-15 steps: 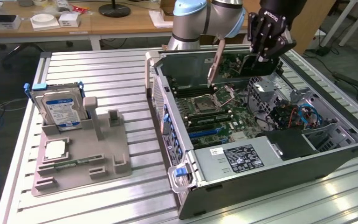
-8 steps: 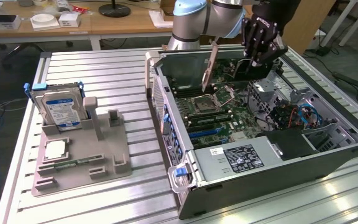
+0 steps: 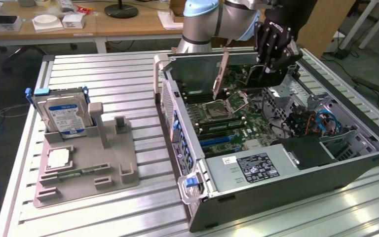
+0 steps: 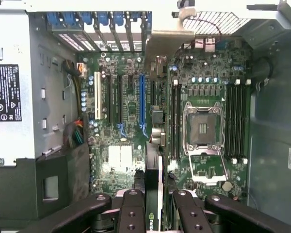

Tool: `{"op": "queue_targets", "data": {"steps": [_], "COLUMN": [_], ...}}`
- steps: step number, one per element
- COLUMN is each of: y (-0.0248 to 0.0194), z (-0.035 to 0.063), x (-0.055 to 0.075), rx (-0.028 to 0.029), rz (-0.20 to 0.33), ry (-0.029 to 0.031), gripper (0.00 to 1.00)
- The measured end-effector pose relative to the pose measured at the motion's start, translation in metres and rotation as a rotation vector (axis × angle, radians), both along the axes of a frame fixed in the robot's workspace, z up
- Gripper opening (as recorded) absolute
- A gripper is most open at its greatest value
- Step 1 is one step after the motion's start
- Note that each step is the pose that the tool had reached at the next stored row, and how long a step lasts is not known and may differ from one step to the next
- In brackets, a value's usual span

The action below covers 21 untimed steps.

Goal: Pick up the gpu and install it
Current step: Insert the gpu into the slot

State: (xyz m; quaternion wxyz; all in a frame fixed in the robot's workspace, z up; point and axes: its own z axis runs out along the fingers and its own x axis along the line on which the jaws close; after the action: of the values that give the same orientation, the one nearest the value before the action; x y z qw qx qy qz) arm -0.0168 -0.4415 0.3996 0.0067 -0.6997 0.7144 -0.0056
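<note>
The robot's gripper is squeezing the gpu tight between its black fingers, so the picking-up part looks done. The card is hanging on its edge above the open computer case, over the far end of the green board inside, and I am seeing its pale metal bracket pointing down toward the board. From the wrist view, the card's thin edge is running close beside the long blue slot, but I think it is not sitting in any slot yet, so the putting-in part is left to do. The case is lying on its side on a silver table made of long metal strips. On the exterior view's left, a gray holder is keeping a hard drive with a blue label standing up, and a little green memory stick is lying near it. Far behind, wooden desks are carrying white boxes, and cables are trailing on the floor.
</note>
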Motion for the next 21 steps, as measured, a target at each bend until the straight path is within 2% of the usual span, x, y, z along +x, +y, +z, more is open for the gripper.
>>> {"op": "queue_targets", "data": {"steps": [3, 4, 5, 13, 21], "y": [0.0, 0.0, 0.0, 0.0, -0.0012], "z": [-0.0009, -0.0019, -0.0034, -0.0178, -0.0324], "x": [-0.002, -0.005, -0.007, -0.025, -0.026], "rx": [-0.0017, -0.0016, -0.0017, -0.0021, -0.0021], "rz": [0.003, 0.003, 0.003, 0.001, 0.001], "ry": [-0.0279, -0.0343, -0.0368, -0.0374, -0.037], "gripper": [0.26, 0.26, 0.26, 0.26, 0.26]}}
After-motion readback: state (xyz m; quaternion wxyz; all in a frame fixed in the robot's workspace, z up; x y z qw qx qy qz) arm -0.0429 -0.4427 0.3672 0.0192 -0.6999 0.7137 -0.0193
